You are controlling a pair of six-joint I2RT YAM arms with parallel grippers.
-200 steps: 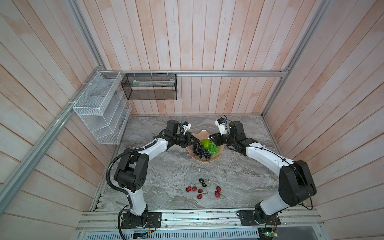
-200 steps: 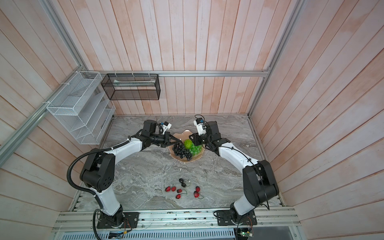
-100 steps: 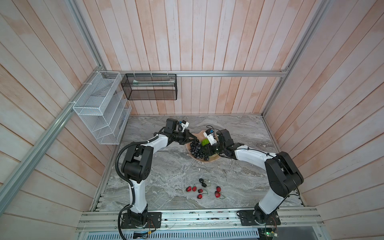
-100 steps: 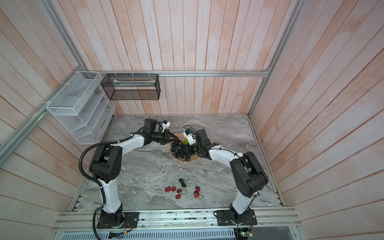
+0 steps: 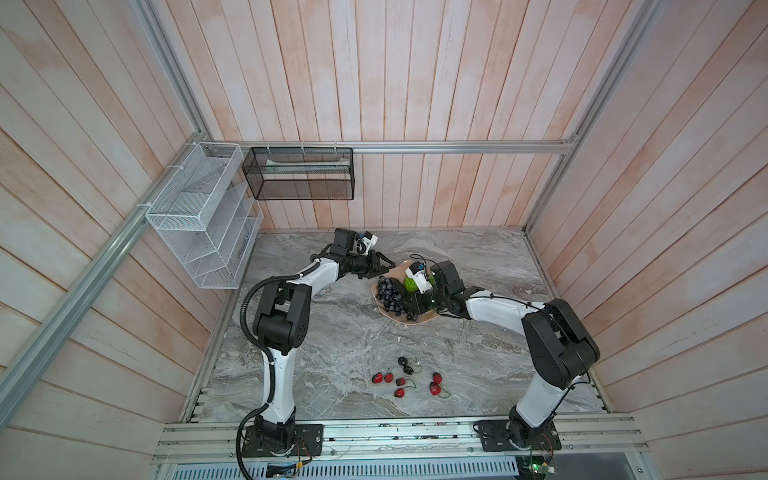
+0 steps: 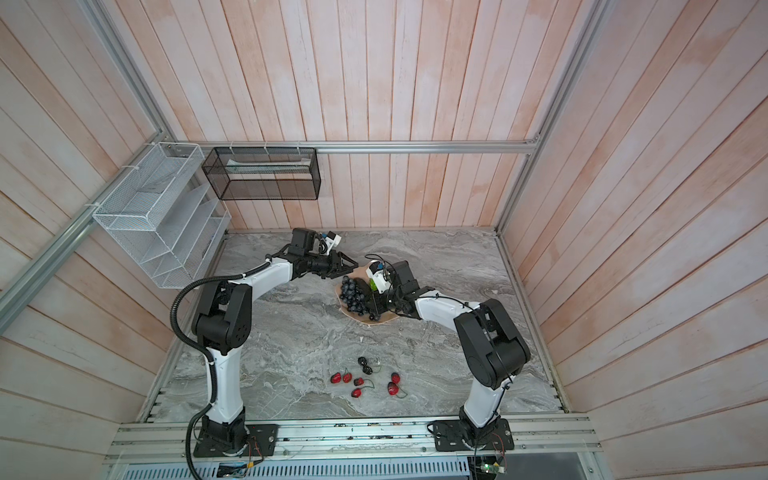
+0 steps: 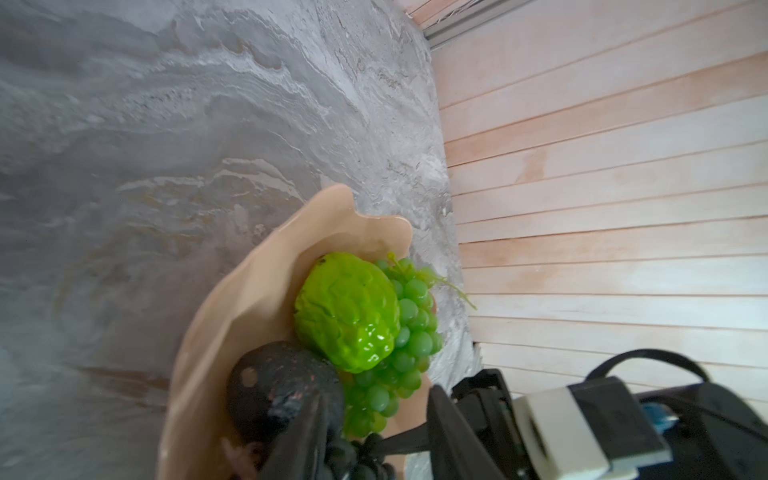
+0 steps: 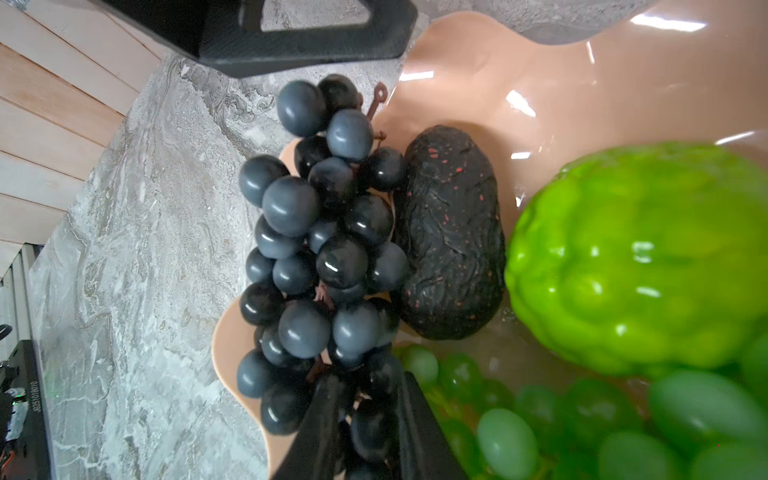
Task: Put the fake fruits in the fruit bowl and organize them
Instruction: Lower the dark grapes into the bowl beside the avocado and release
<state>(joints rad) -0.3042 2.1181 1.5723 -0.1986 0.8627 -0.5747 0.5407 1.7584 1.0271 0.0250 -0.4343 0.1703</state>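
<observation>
We find the shallow, glossy peach-pink fruit bowl point(image 5: 424, 319) with its scalloped rim on the grey marble-patterned tabletop point(image 5: 332, 332), midway along and toward the back edge. Inside lie the black bumpy avocado point(image 8: 451, 232), the bright green knobbly round fruit point(image 7: 347, 311) and the translucent green grape bunch point(image 7: 411, 324). The dark purple grape bunch point(image 8: 316, 249) rests against the avocado and partly overhangs the rim.

The right gripper point(image 8: 368, 395) is clamped on one end of that bunch. The left gripper point(image 5: 385, 269) hovers just beside the rim, jaws apart and empty.

We judge that the step in hand is settling the dark bunch. Next it should be drawn inward and released.

The small red and black stemmed cherries point(image 5: 377, 377) lie loose near the front edge, not yet collected.

Pale wood-plank walls point(image 5: 415, 83) enclose the table and carry a white wire rack point(image 5: 199, 216) and a black mesh basket point(image 5: 299, 174).
</observation>
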